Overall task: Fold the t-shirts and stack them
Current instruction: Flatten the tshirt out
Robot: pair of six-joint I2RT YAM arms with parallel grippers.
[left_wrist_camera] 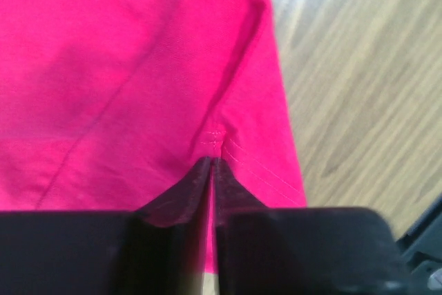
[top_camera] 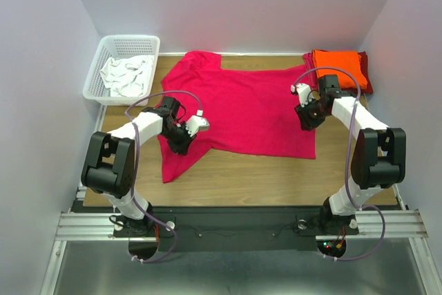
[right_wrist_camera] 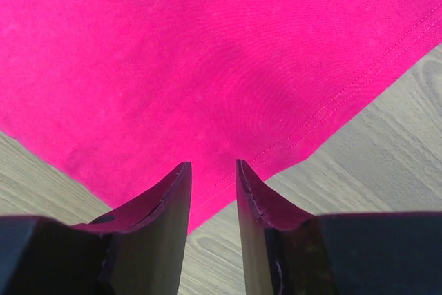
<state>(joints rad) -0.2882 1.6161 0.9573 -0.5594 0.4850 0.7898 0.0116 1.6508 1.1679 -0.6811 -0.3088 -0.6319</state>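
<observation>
pink shirt [top_camera: 255,105]: lying spread flat in the middle
left gripper [left_wrist_camera: 210,164]: pinching it by a seam, clamped tight
right gripper [right_wrist_camera: 213,165]: hanging parted over the hem corner
orange shirt [top_camera: 338,65]: sitting folded, far right corner

White basket [top_camera: 135,45] at far left — crumpled white cloth [top_camera: 126,76] inside, wooden table [top_camera: 242,177]

White-and-black arms [top_camera: 141,126] with purple cables [top_camera: 331,68] and black end effectors [right_wrist_camera: 210,165].
</observation>
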